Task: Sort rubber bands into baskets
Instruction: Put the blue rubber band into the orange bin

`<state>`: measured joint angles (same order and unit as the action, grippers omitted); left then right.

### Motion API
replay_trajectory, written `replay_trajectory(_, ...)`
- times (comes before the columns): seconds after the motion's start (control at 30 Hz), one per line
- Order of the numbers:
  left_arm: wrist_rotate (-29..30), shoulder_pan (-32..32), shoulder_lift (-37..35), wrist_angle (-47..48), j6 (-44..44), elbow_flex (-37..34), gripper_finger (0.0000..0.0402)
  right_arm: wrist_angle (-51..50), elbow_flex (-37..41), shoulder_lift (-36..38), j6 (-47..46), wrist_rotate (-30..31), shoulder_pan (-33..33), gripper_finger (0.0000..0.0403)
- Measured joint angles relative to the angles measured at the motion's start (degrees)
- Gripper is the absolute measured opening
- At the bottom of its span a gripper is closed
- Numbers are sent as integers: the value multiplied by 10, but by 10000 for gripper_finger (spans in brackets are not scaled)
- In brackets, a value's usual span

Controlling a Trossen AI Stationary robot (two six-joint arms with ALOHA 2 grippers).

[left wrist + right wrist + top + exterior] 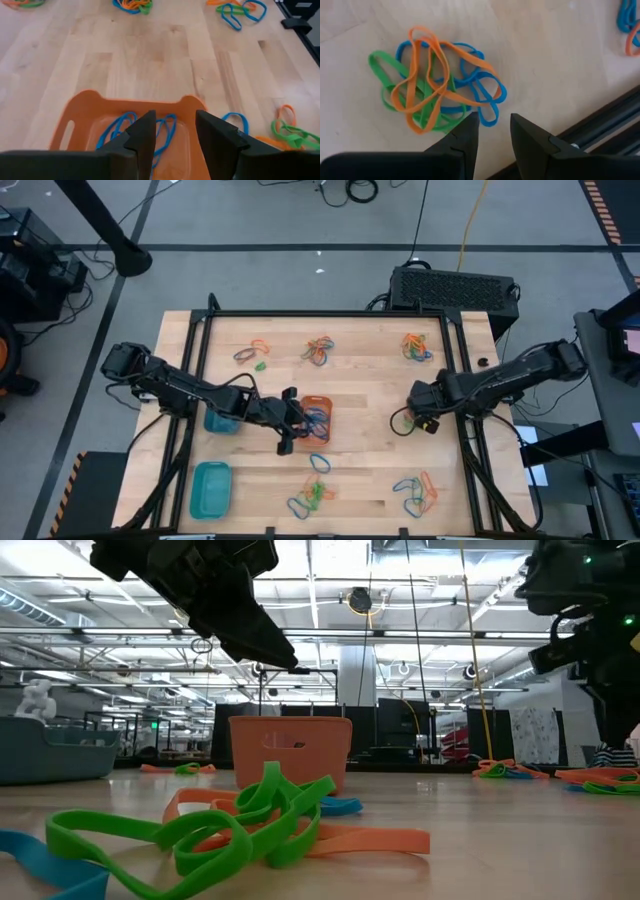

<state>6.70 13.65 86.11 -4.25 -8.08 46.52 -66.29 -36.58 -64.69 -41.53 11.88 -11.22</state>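
Orange basket (85, 112) holds blue rubber bands (122, 127).

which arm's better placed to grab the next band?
Probably right. The right gripper hangs open and empty at the edge of a tangle of bands on the table. The left gripper is open and empty over the orange basket, which already holds blue bands.

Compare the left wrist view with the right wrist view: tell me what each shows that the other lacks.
Only the left wrist view shows the orange basket with blue rubber bands inside, below the open left gripper.
Only the right wrist view shows a tangled pile of orange, green and blue bands close up on the bare table, just ahead of the open right gripper.
Both show the wooden table and loose bands.
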Motion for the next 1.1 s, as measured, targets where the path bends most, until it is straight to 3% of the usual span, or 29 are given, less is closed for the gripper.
replay_trajectory(0.43,13,0,0,-12,11,0,145,33,0,-36,9,-19,92,105)
replay_trajectory(0.57,13,0,0,-11,11,0,145,47,0,-46,20,-52,114,105)
replay_trajectory(0.77,13,0,0,-9,11,0,145,64,36,-63,26,-62,153,105)
replay_trajectory(1.1,13,-1,0,-8,15,0,145,117,61,-62,52,-63,162,101)
